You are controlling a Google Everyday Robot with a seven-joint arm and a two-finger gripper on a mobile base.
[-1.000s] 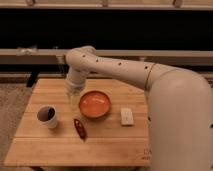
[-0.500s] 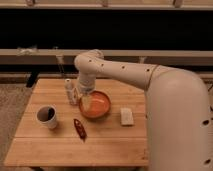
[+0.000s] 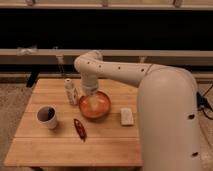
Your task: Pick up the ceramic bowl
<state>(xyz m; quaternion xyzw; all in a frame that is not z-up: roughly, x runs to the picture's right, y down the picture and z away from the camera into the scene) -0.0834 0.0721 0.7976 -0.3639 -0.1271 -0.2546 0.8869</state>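
**Tool over the bowl.** Compared with a second ago, the arm [image 3: 120,72] has swung from the left of the bowl to a place above it, and since half a second ago it has sunk a little lower. The tool [image 3: 89,99] is now above the ceramic bowl [image 3: 101,108]. We cannot tell how far the tool is open, nor whether it has hold of the bowl.

The bowl lies where it lay before, near the middle of the wooden tabletop [image 3: 100,150]. It stands upright with its mouth facing up. Being round, it has no long axis. Its glossy orange inside holds nothing that we can see.

The white cup [image 3: 47,116] stands upright, well apart to the left. Its inside is dark, and we cannot tell whether it holds anything.

A small pale upright object [image 3: 70,91] stands just left of the bowl. A dark reddish elongated object [image 3: 79,128] lies in front of the bowl, and a pale block [image 3: 127,116] lies to its right.
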